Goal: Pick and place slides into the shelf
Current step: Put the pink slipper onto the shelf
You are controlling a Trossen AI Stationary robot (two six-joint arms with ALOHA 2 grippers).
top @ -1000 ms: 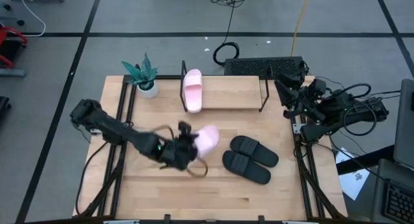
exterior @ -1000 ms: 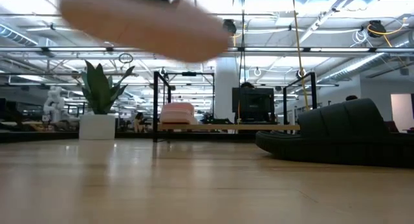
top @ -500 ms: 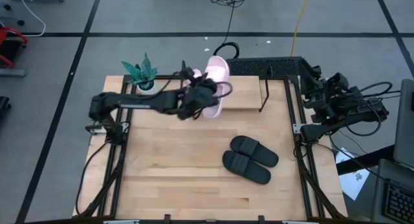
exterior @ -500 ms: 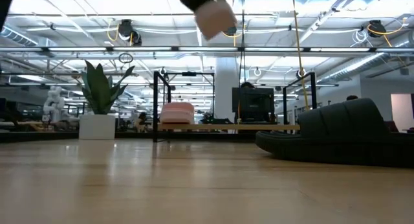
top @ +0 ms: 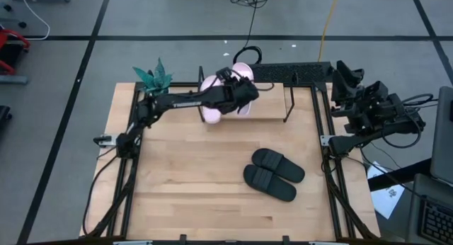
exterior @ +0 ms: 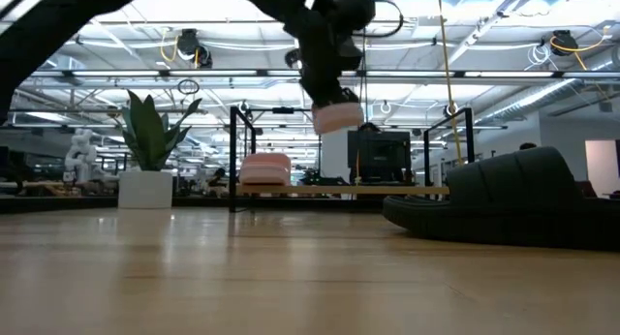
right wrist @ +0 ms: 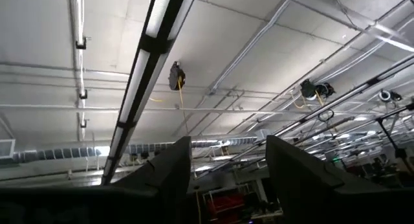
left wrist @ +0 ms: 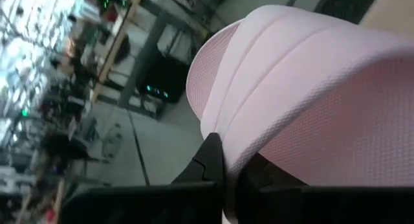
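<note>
My left gripper is shut on one light pink slide and holds it in the air over the shelf, just right of the other pink slide. That slide lies flat by its sole on the shelf board. In the low view the held slide hangs above the board. The black pair lies side by side on the tabletop. My right gripper waits open, pointing up, at the table's far right edge. My left gripper has the pink slide pinched between its two fingers, one dark finger lying against the slide's pale edge. It reaches from the table's left, and the gripper hides which part it has. The slide is lifted clear above the shelf board.
A potted plant stands at the shelf's left end. Black end frames rise at both ends of the shelf. A dark box with cables sits behind the shelf. Bare wood lies on the near half of the table.
My left gripper has carried the pink slide from the middle of the table toward the far edge, and it now holds it over the shelf beside the other pink slide. My right arm has drawn back toward the table's far right corner.
</note>
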